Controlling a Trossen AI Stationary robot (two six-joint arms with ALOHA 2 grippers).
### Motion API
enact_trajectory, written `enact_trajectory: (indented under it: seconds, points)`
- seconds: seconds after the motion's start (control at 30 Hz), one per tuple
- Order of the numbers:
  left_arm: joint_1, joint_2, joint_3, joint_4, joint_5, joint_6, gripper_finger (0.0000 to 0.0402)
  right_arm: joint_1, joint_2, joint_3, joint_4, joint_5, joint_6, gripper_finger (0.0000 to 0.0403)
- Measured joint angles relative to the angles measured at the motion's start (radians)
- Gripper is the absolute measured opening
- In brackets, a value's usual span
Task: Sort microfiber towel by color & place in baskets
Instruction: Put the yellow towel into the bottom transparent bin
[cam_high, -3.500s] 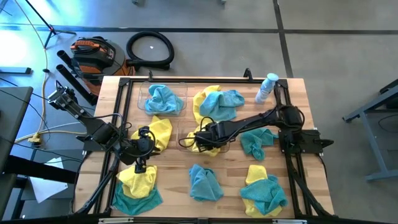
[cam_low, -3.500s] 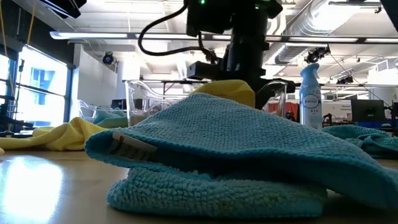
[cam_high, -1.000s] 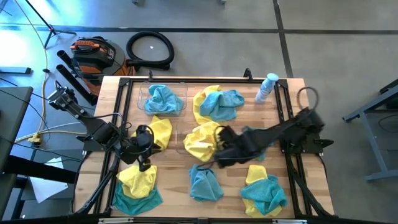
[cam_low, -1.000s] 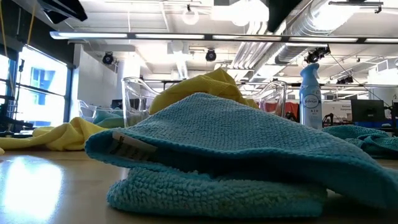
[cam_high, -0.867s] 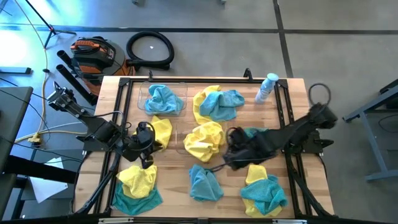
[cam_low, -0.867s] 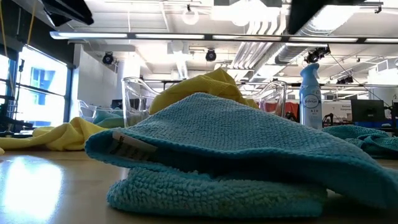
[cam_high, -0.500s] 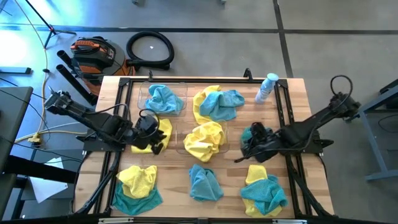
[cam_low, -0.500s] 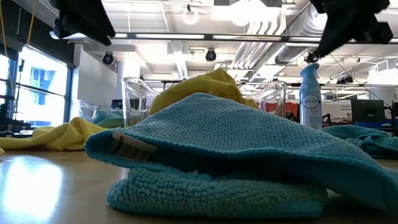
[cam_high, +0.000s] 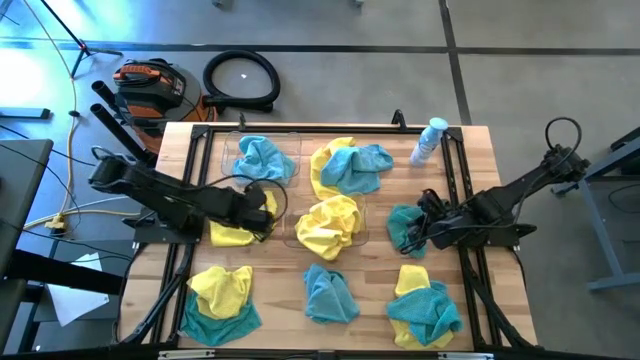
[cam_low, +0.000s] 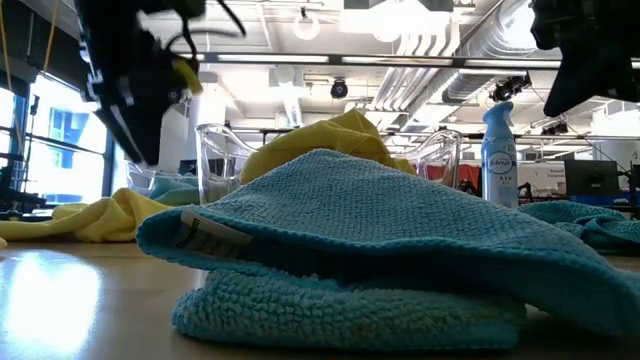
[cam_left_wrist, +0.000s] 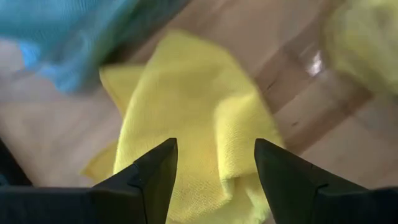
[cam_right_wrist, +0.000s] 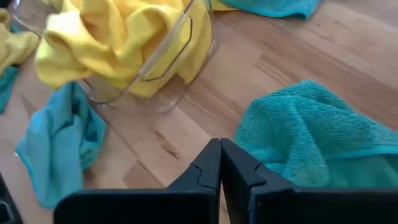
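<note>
My left gripper (cam_high: 262, 212) (cam_left_wrist: 214, 146) hangs open just above a yellow towel (cam_high: 232, 232) (cam_left_wrist: 199, 118) that lies crumpled on the table's left part; its fingers stand over the cloth without touching it. My right gripper (cam_high: 414, 232) (cam_right_wrist: 220, 142) is shut and empty above bare wood, beside a teal towel (cam_high: 402, 222) (cam_right_wrist: 311, 130) on the table's right part. The middle clear basket (cam_high: 293, 226) (cam_right_wrist: 180, 43) holds yellow towels (cam_high: 328, 222). The far-left basket (cam_high: 226, 160) holds a teal towel (cam_high: 262, 158).
Mixed yellow and teal heaps lie at the far middle (cam_high: 350, 165), near left (cam_high: 220, 300) and near right (cam_high: 422, 305), with a teal towel (cam_high: 330, 295) (cam_low: 380, 230) at the near middle. A spray bottle (cam_high: 430, 140) stands at the far right.
My right gripper has drawn back from beside the middle basket toward the table's right edge, and is now shut and empty. My left gripper has come down and slightly toward the far edge, and hangs over the lone yellow towel.
</note>
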Motion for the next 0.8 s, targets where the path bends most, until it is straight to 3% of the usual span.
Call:
enact_trajectory:
  seconds: [0.2,0.33,0.47,0.57,0.7,0.8]
  points:
    - [0.065,0.124,-0.046,0.059,0.115,-0.071,0.0204,0.0,-0.02,-0.004,-0.002,-0.005,-0.079,0.0004]
    - [0.085,0.132,-0.163,0.229,0.195,-0.148,0.0204,0.0,-0.02,-0.005,-0.002,-0.012,-0.104,0.0004]
    - [0.085,0.122,-0.236,0.322,0.204,-0.272,0.0195,0.0,-0.02,-0.005,-0.003,-0.028,-0.12,0.0004]
    - [0.085,0.122,-0.243,0.316,0.21,-0.302,0.0152,0.0,-0.02,-0.005,-0.003,-0.034,-0.14,0.0004]
    - [0.085,0.098,-0.225,0.286,0.225,-0.326,0.0038,0.0,-0.019,-0.005,-0.003,-0.034,-0.168,0.0004]
    - [0.08,0.065,-0.19,0.206,0.218,-0.34,0.0017,0.0,-0.019,-0.005,-0.003,-0.034,-0.193,0.0004]
